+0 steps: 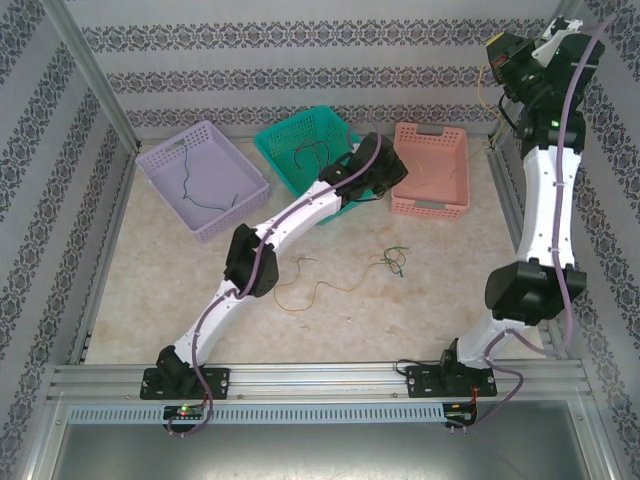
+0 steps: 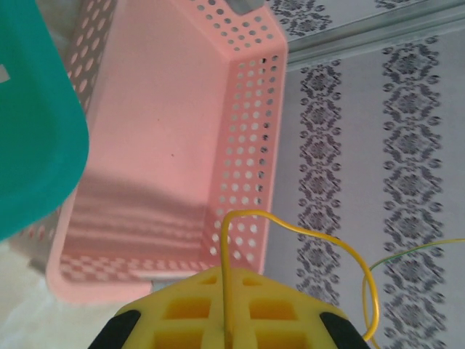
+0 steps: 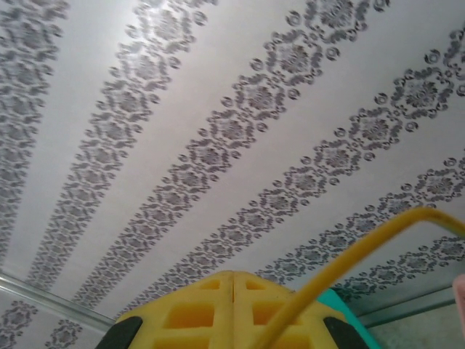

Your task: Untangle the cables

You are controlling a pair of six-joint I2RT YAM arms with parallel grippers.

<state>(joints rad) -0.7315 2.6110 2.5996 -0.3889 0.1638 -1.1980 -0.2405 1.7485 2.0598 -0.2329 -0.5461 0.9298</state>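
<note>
Jaws of left end effector and right end effector sit clamped tight on the yellow cable. Light, limp and slippery, it likely holds best near its ends.

No readable text, labels, brands, numbers or signs. Ornamental floral stripes on walls, without lettering. Small orange patch at top right, too small to make out.
</note>
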